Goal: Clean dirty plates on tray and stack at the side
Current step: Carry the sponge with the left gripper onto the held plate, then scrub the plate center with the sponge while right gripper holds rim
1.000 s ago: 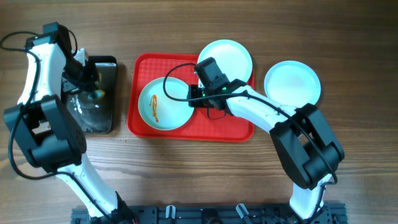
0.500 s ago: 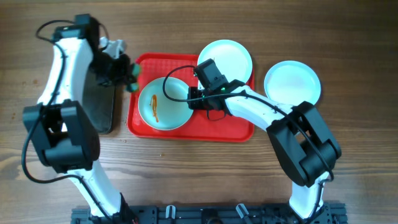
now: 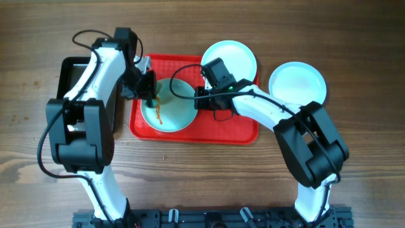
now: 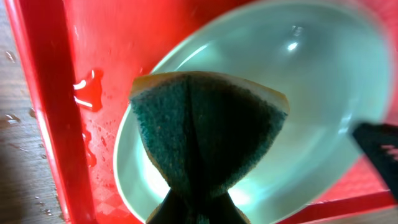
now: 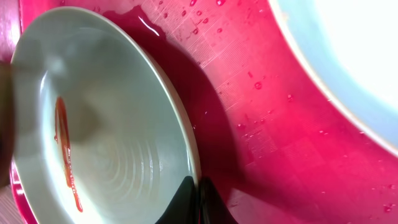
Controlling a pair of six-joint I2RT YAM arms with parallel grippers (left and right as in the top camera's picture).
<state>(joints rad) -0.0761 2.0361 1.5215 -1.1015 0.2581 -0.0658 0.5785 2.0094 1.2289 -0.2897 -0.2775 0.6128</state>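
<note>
A dirty plate (image 3: 171,114) with an orange-brown sauce streak (image 5: 67,155) lies on the left half of the red tray (image 3: 209,130). My right gripper (image 3: 197,100) is shut on this plate's right rim (image 5: 189,165). My left gripper (image 3: 149,94) is shut on a green sponge (image 4: 208,134) and holds it over the plate's left part (image 4: 311,81). A second plate (image 3: 231,58), clean, lies at the tray's far right corner. A third clean plate (image 3: 298,83) lies on the table to the right of the tray.
A black tray (image 3: 76,79) lies left of the red tray, partly under my left arm. Water drops sit on the red tray's surface (image 5: 261,87) and on the wood beside it (image 4: 9,118).
My left gripper has carried the sponge from the black tray rightward to above the dirty plate. My right gripper has stayed on the plate's rim.
</note>
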